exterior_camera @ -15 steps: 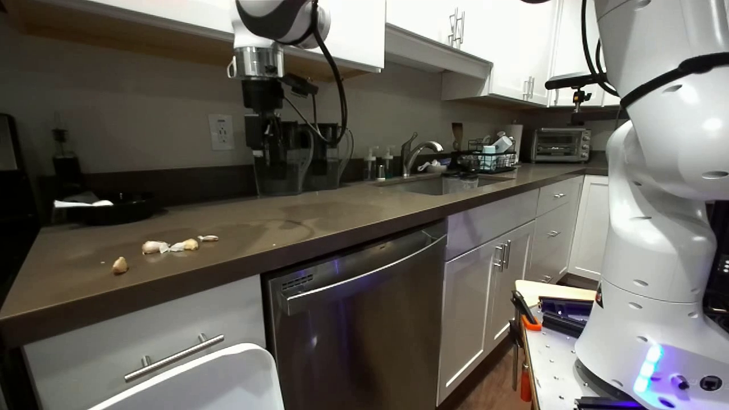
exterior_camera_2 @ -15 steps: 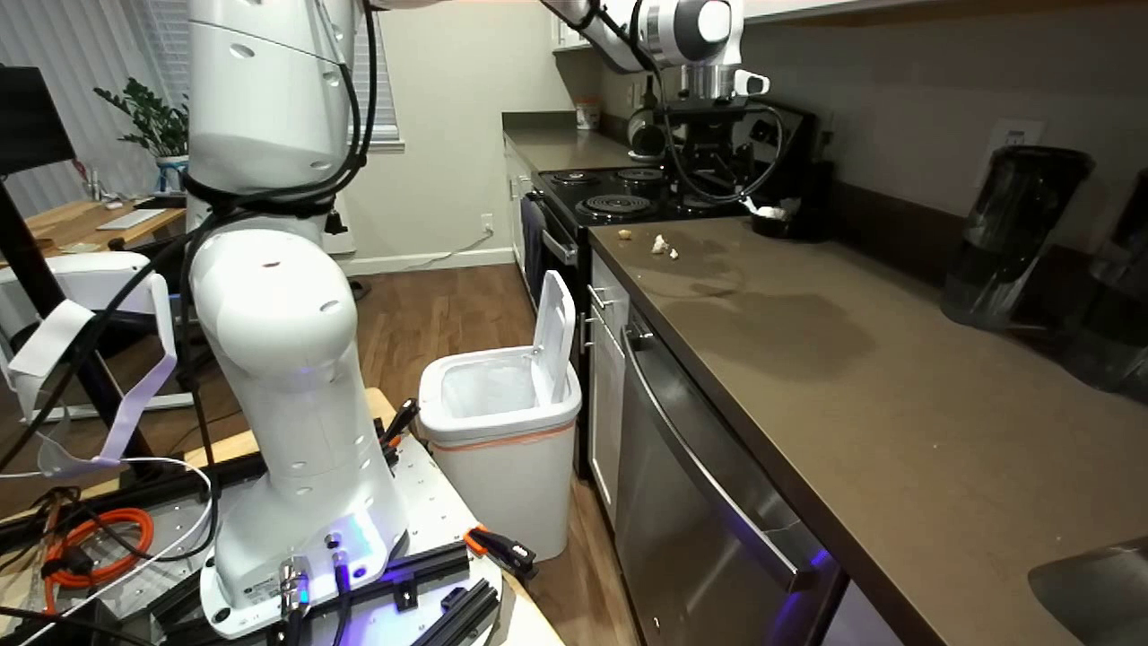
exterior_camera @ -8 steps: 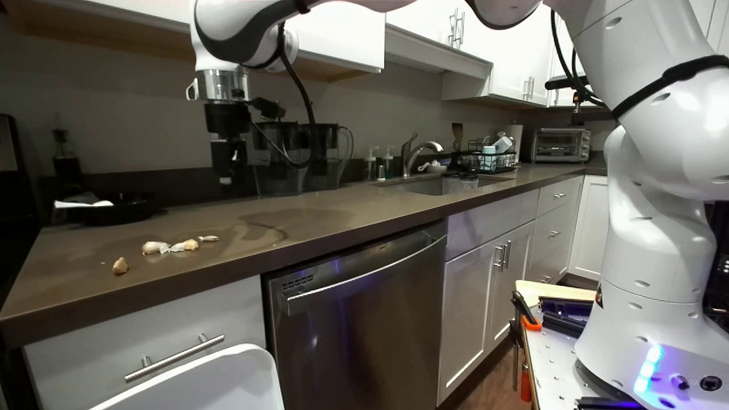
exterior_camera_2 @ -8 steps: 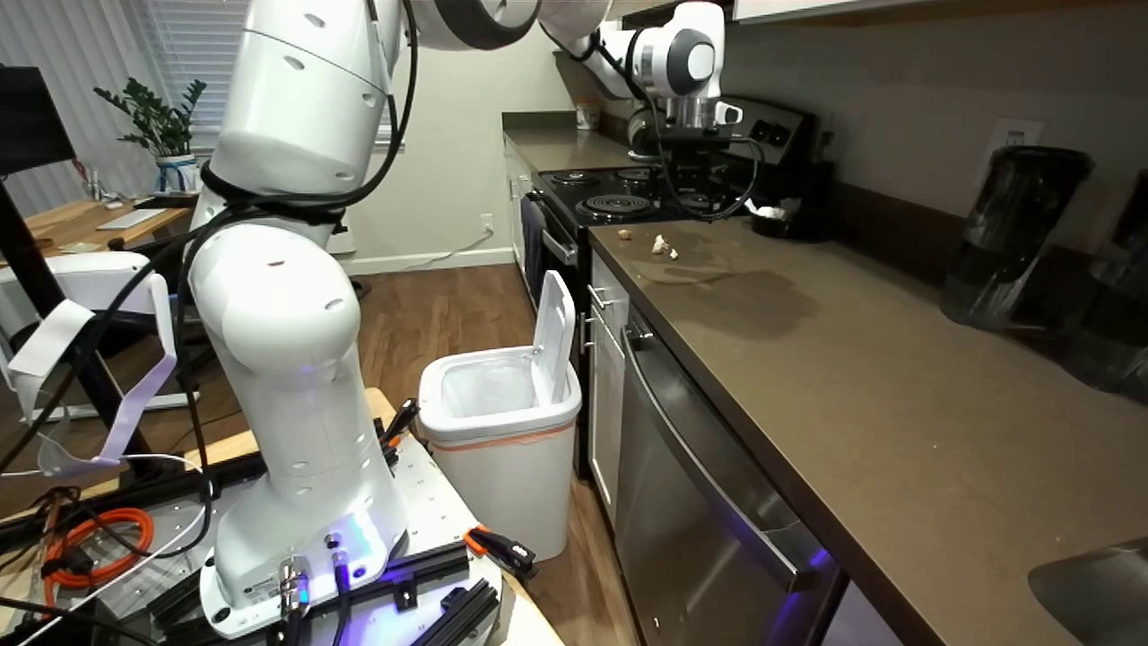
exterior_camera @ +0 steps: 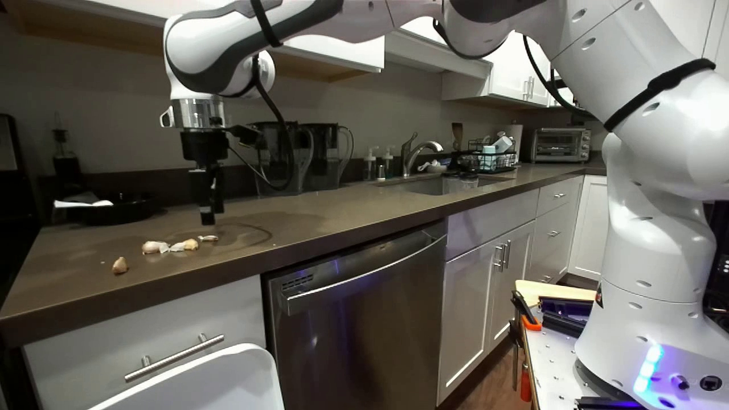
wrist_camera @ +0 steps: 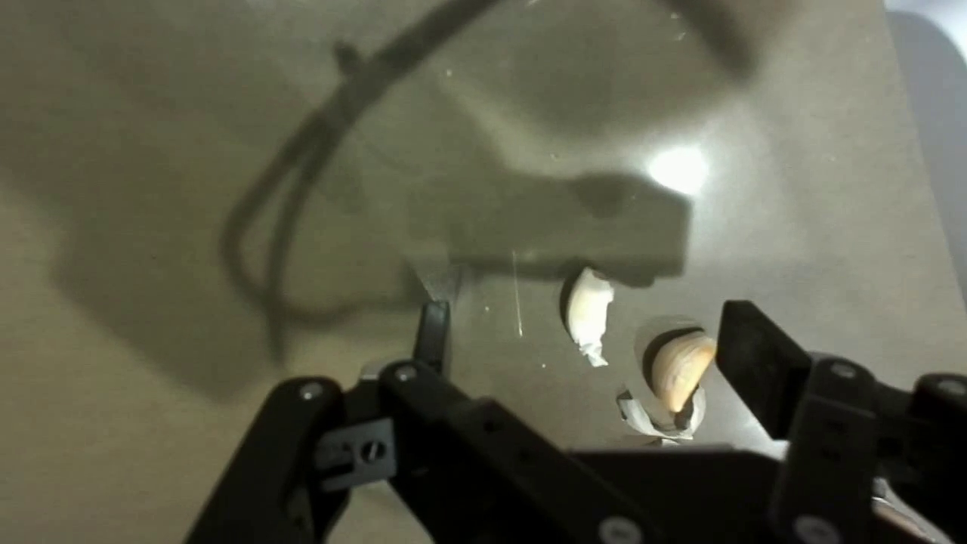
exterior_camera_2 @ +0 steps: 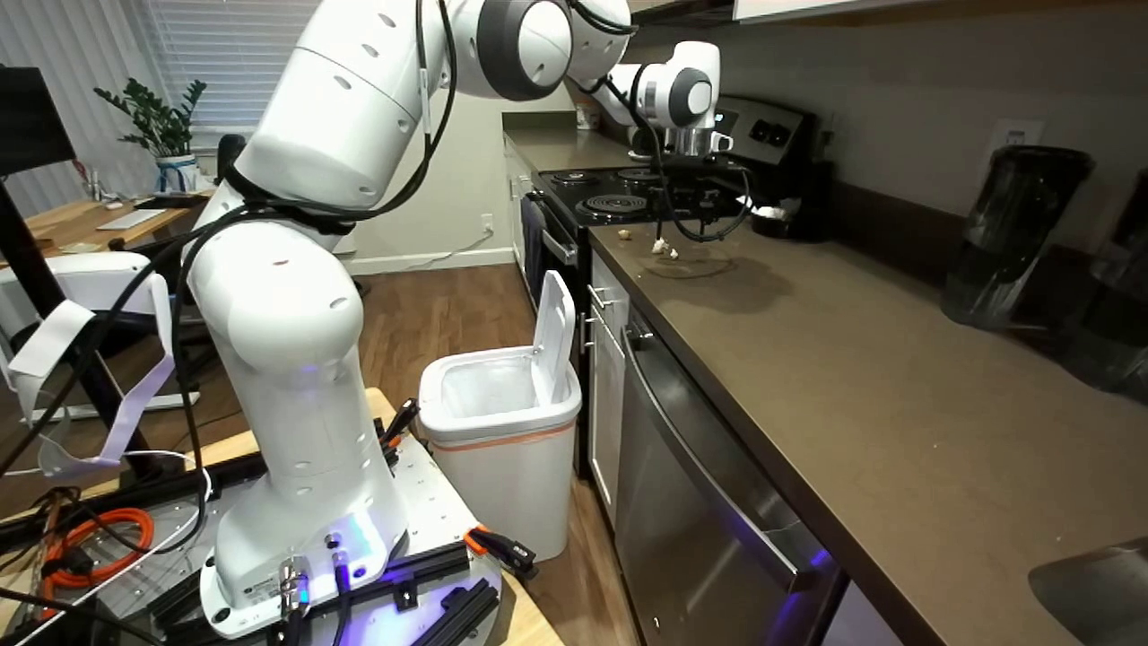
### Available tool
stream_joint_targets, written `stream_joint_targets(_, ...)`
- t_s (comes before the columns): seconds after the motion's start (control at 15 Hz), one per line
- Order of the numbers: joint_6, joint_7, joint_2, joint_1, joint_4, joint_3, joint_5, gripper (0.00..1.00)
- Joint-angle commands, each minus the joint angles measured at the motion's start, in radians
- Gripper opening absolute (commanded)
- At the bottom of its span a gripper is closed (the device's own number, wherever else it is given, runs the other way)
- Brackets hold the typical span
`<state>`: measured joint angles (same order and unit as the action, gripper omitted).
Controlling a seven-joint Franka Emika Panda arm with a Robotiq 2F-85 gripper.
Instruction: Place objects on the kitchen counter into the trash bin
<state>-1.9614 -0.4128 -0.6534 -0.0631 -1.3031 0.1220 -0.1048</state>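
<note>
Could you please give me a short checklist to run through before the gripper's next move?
Gripper open: ok, its fingers stand apart.
White clove between the fingers in the wrist view: ok.
Gripper down at clove height: not ok, it appears to hover above the counter.
Tan clove clear of the nearer finger: cannot tell, they meet in that view.
Lid of the trash bin open: ok.
Room in the bin: cannot tell, its bottom is hidden.

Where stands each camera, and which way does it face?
Exterior view: near rounded white lid, facing silver toaster oven; shows white jointed arm and base.
Exterior view: near steel sink, facing black coil stove; arm, base.
Wrist view: arm-mounted, facing down at pale garlic cloves; black gripper.
Both exterior views share the long brown countertop.
</note>
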Motion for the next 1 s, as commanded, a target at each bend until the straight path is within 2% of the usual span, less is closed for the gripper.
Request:
stream_joint_targets(0.0,0.045,-0.047,-0.081,0.000,0.112,0.006,0.006,0.71)
stream_joint_targets(0.2,0.059,-0.057,-0.125,0.000,0.163,0.008,0.009,0.55)
stream_joint_targets(0.33,0.072,-0.064,-0.151,0.000,0.195,0.010,0.011,0.40)
stream_joint_targets(0.4,0.079,-0.065,-0.163,0.000,0.210,0.011,0.012,0.45)
stream_joint_targets(0.47,0.085,-0.066,-0.173,0.002,0.223,0.012,0.015,0.43)
stream_joint_targets(0.6,0.096,-0.067,-0.193,0.004,0.248,0.014,0.020,0.33)
stream_joint_targets(0.67,0.106,-0.067,-0.199,0.005,0.262,0.015,0.024,0.24)
stream_joint_targets(0.73,0.119,-0.062,-0.200,0.003,0.266,0.015,0.025,0.06)
stream_joint_targets(0.93,0.172,-0.046,-0.184,-0.013,0.254,0.013,0.015,0.03)
